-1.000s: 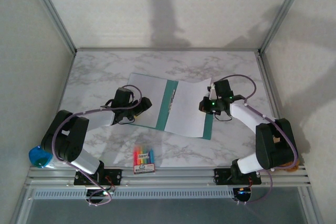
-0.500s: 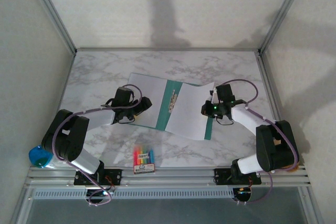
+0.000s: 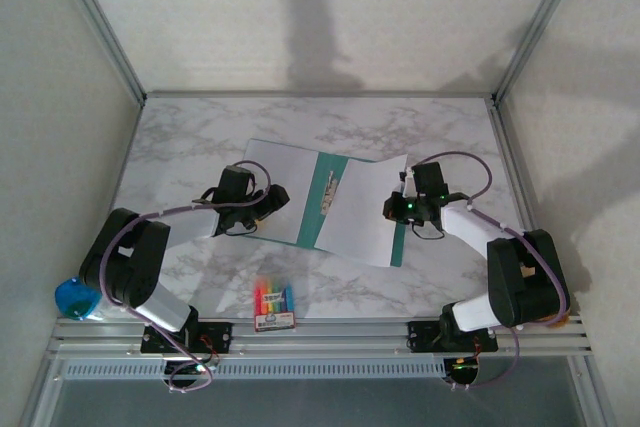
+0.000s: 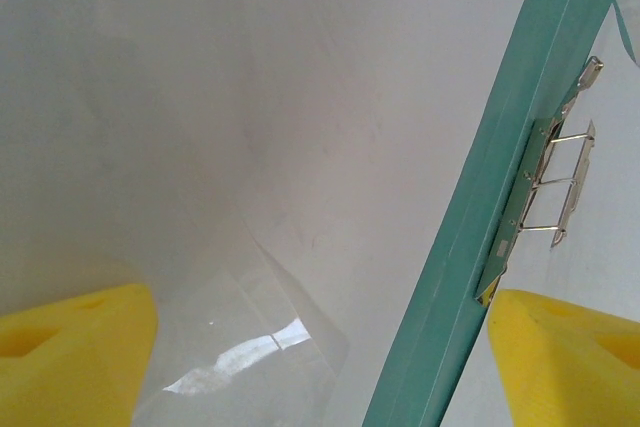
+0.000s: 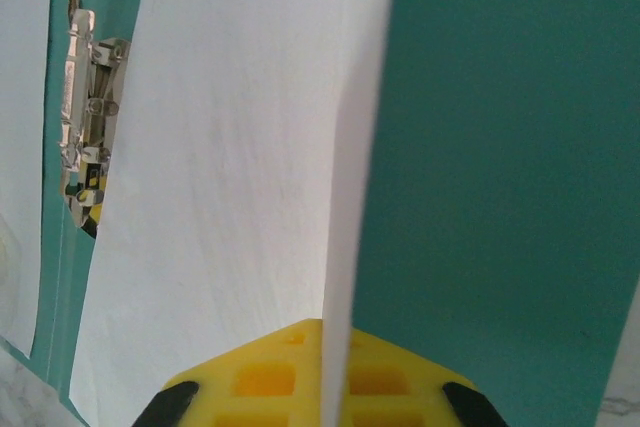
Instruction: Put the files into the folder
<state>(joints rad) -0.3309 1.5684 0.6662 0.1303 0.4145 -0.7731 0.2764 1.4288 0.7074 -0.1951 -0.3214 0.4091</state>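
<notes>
The teal folder (image 3: 326,205) lies open and flat in the middle of the marble tabletop (image 3: 200,137). Its metal clip (image 3: 330,197) sits along the fold in the middle. The files are two white papers, one on each half of the folder.

The left sheet (image 3: 290,182) lies flat on the left half. The left gripper (image 3: 270,202) is right over the near part of this sheet, beside the fold. Its yellow pads (image 4: 70,347) stand wide apart and it holds nothing. In its own camera, one pad is over the white paper and the other is past the teal fold (image 4: 480,207), near the clip (image 4: 545,182). I cannot tell if the pads touch the paper.

The right sheet (image 3: 360,212) is over the right half. The right gripper (image 3: 398,205) is at the right edge of this sheet and is pinched tight on it. In its own camera the paper (image 5: 240,177) runs thin as a line right into the yellow pads (image 5: 260,382). That edge is lifted, so bare teal folder (image 5: 500,147) shows beside it. The other edge of the paper reaches to the clip (image 5: 85,97).

A small crayon box (image 3: 274,302) lies near the front of the tabletop, well apart from the folder.
</notes>
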